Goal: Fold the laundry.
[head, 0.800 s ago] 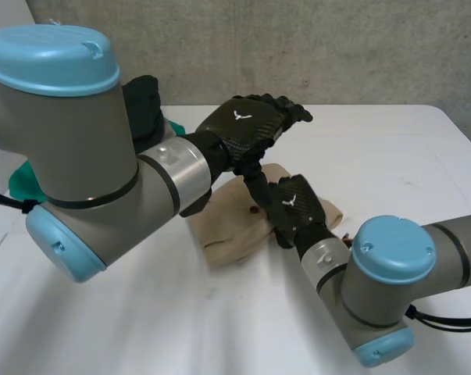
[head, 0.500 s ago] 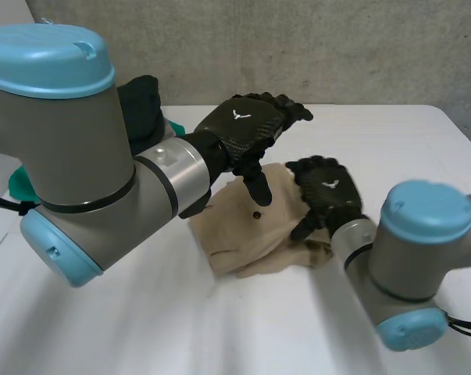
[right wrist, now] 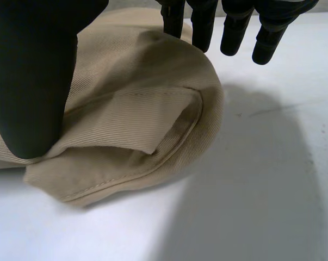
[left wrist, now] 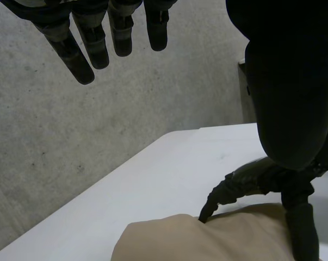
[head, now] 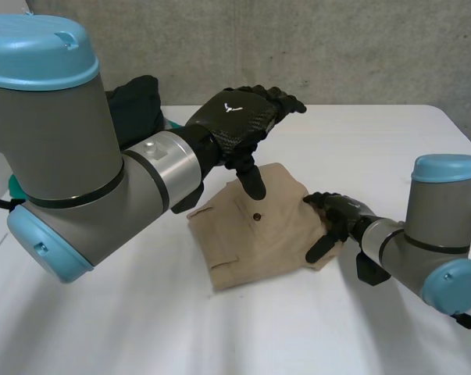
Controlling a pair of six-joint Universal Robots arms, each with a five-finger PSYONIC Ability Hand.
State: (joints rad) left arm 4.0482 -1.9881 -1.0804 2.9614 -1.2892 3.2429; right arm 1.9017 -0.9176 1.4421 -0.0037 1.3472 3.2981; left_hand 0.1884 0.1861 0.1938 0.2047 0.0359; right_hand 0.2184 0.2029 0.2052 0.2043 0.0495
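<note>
Folded tan trousers lie on the white table, a dark button showing on top. My left hand hovers over their far edge, open, fingers straight and thumb pointing down at the cloth. My right hand is at the trousers' right edge, open. In the right wrist view its thumb is over the tan fold and its fingers reach past the rounded edge. The left wrist view has the right hand at the cloth's edge.
A dark heap of clothes sits at the back left, with something green beside it. A concrete wall runs behind the table. Bare table lies to the right and in front of the trousers.
My right hand slid from the middle of the trousers out to their right edge and dropped low. The trousers now lie flatter. The left hand has hardly moved.
</note>
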